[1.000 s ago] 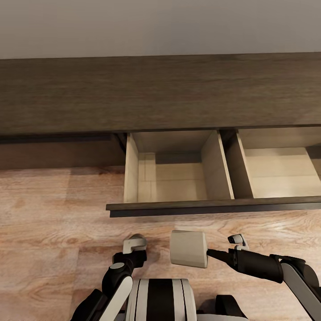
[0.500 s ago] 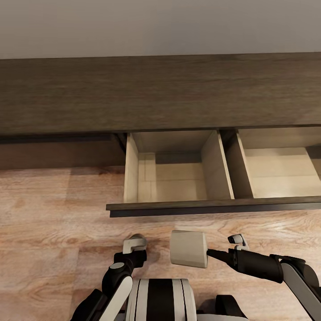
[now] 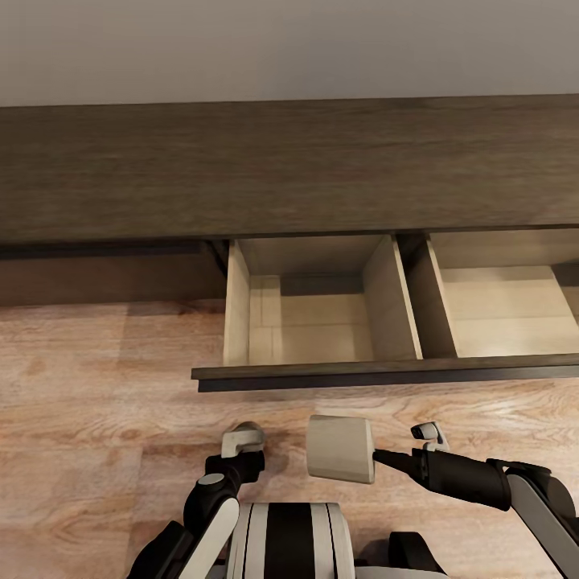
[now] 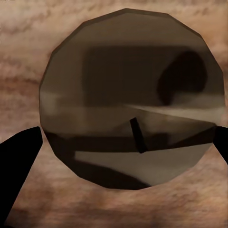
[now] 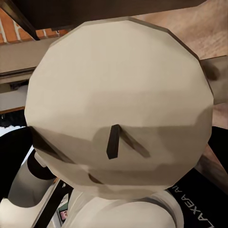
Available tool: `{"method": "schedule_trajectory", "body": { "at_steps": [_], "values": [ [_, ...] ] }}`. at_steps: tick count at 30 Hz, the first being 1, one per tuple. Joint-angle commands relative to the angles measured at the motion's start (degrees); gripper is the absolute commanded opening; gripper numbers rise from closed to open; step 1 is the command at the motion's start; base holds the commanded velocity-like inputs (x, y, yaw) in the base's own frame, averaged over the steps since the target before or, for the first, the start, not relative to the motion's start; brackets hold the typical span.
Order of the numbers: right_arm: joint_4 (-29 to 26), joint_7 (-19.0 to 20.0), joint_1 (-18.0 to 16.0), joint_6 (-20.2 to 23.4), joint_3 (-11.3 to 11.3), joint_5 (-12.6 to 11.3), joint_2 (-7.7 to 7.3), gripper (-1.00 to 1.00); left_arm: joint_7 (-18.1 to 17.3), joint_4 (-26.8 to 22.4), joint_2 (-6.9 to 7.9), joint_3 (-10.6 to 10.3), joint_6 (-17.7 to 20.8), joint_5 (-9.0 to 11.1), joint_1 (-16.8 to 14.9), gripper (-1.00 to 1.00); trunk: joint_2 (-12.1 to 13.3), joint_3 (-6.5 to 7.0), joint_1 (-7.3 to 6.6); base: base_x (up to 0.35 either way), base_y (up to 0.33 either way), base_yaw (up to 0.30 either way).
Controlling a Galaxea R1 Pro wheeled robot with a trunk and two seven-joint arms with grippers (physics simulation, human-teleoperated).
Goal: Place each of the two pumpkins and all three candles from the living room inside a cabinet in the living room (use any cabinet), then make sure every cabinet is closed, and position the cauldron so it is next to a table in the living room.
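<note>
Right gripper point(image 3: 371, 460) clamped on a stubby grey-beige cylindrical candle point(image 3: 341, 449), held on its side above the pale wood-plank floor point(image 3: 96, 418), just in front of the pulled-out drawer point(image 3: 322, 330) of the long dark brown wood cabinet point(image 3: 289, 169). Left gripper point(image 4: 123, 142) closed around a second grey-beige candle point(image 4: 133, 95) with a short dark wick, down over the floor. Drawer compartments pale beige inside.
</note>
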Motion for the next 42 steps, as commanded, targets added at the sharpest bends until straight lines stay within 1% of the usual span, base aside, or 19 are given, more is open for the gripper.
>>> {"method": "schedule_trajectory", "body": {
  "at_steps": [1,10,15,19,27,30,35,42],
  "values": [
    [0.0,0.0,0.0,0.0,0.0,0.0,0.0,-1.0,-0.1,0.4,0.03,0.0,0.1,-0.3,0.0,-1.0,0.0,0.0,0.01,0.0,0.0,0.0],
    [0.0,0.0,0.0,0.0,0.0,0.0,0.0,-1.0,-0.2,0.4,0.03,0.1,0.1,-0.3,0.0,-1.0,0.1,1.99,-0.22,0.0,0.0,0.0],
    [0.2,-0.1,0.0,0.1,0.0,-0.1,0.0,-1.0,-3.0,0.4,0.03,0.2,0.3,-0.4,0.0,-1.0,0.2,3.1,-0.35,0.0,0.0,0.0],
    [0.3,-0.4,0.0,0.3,-0.2,0.0,0.05,-1.0,-3.6,0.4,0.03,0.2,0.5,-0.3,0.0,-1.0,0.2,3.99,-0.45,0.0,0.0,0.0],
    [0.3,-0.5,0.0,0.4,-0.3,-0.1,0.08,-1.0,-3.9,0.4,0.03,0.3,0.8,-0.3,0.0,-1.0,0.3,5.76,-0.66,0.0,0.0,0.0],
    [0.3,-0.5,0.0,0.4,-0.4,-0.1,0.09,-1.0,-3.9,0.4,0.03,0.5,1.6,-0.2,0.0,-1.0,0.4,6.42,-0.73,-0.006,0.0,0.0],
    [0.5,-0.6,0.0,0.3,-0.4,-0.1,0.09,-1.0,-3.9,0.5,0.03,0.8,2.4,-0.2,0.0,-1.0,0.5,7.53,-0.86,-0.166,0.0,0.0],
    [1.1,-0.7,0.0,0.3,-0.7,-0.1,0.09,-1.0,-3.9,0.5,0.03,0.8,2.6,-0.2,0.0,-1.0,0.6,9.08,-1.04,-0.024,0.0,0.0]
  ]
}}
